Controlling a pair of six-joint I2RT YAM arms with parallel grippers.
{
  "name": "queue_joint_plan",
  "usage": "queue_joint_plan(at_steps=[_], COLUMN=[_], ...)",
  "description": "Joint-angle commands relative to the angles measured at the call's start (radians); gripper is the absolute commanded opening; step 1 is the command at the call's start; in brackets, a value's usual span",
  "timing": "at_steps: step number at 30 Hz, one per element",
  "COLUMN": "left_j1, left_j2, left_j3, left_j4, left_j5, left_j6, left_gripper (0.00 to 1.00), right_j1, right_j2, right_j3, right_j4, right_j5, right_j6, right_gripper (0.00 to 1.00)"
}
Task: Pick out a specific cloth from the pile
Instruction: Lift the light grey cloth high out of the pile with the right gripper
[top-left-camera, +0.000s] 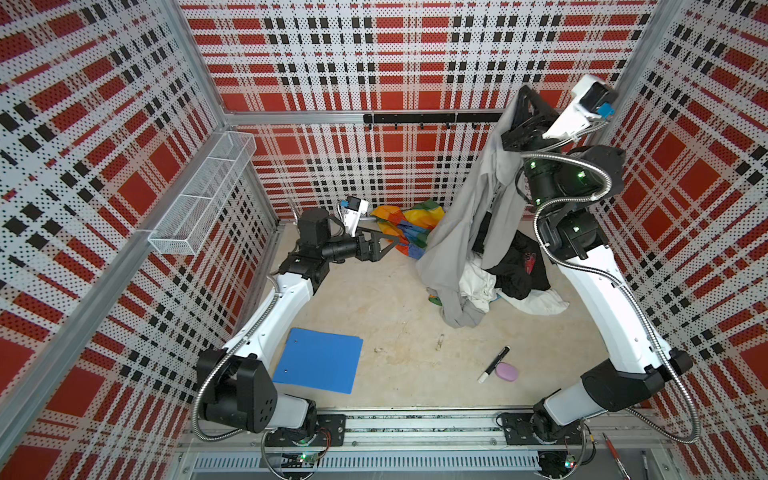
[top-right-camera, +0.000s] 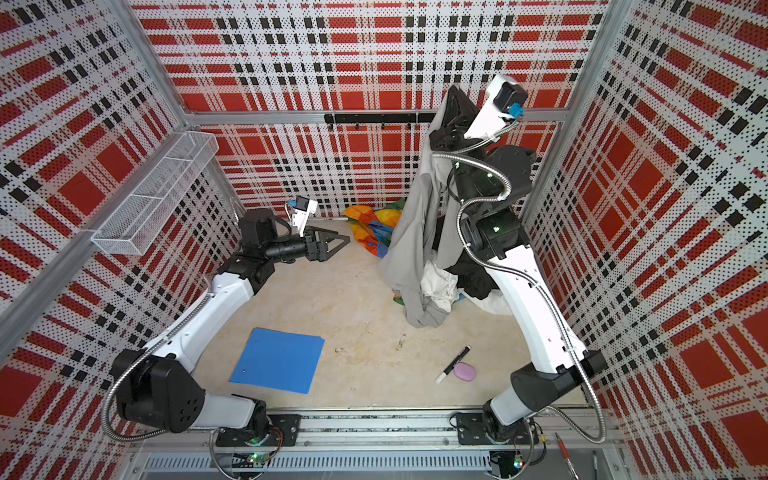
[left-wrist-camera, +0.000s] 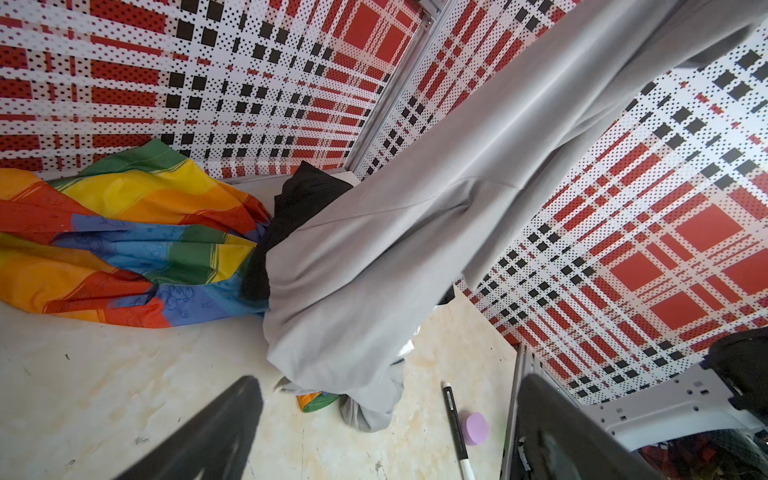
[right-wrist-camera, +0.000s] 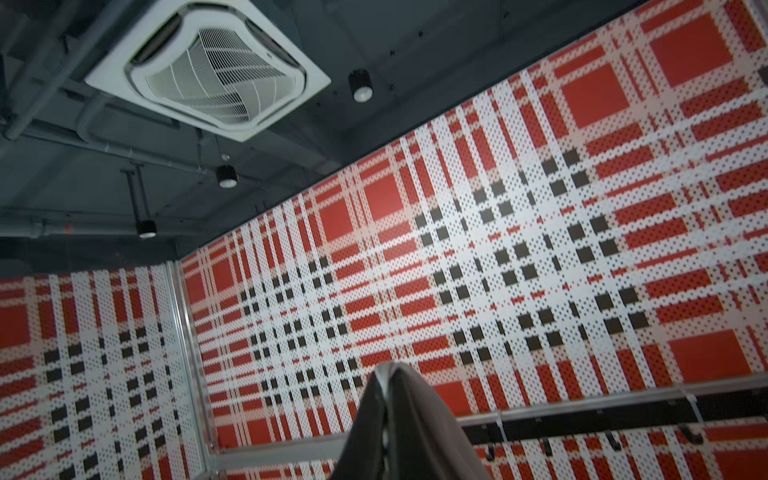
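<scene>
One end of the cloth (top-left-camera: 459, 220) is pinched in my right fingers (top-left-camera: 524, 92) high above the pile (top-left-camera: 513, 270), long axis vertical, tail resting beside the pile; left fingers (top-left-camera: 390, 246) spread, near the pile.

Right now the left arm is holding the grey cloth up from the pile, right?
No, it is the right gripper that holds the grey cloth up from the pile, as both top views show.
</scene>
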Motion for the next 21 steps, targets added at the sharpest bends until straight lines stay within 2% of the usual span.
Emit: queue_joint_plan(at_steps=[1, 10, 14, 19, 21], left_j1=[-0.003, -0.005, 0.006, 0.029, 0.046], left_j2=[0.001, -0.011, -0.015, -0.025, -0.032], left_j3=[-0.013, -0.024, -0.030, -0.041, -0.048], left_j4=[0.051, 0.075, 0.097, 0.141, 0.159], left_j5=[0.030, 0.034, 0.042, 0.074, 0.078], left_j6=[-0.017, -0.018, -0.052, -0.091, -0.106], left_gripper=[0.99, 0.99, 0.99, 0.99, 0.99], right_j1=[0.007, 0.073, 0.086, 0.088, 0.090], right_j2=[0.029, 0.239, 0.256, 0.267, 0.258], right_j3=[0.126, 0.494, 0.495, 0.479, 0.422], right_j4=[0.217, 0.262, 0.300, 0.229, 0.213], right_j5=[0.024, 0.013, -0.037, -0.131, -0.177], right_j6=[0.015, 0.011, 0.055, 0.123, 0.166], right_gripper=[0.02, 0.00, 0.00, 0.00, 0.00])
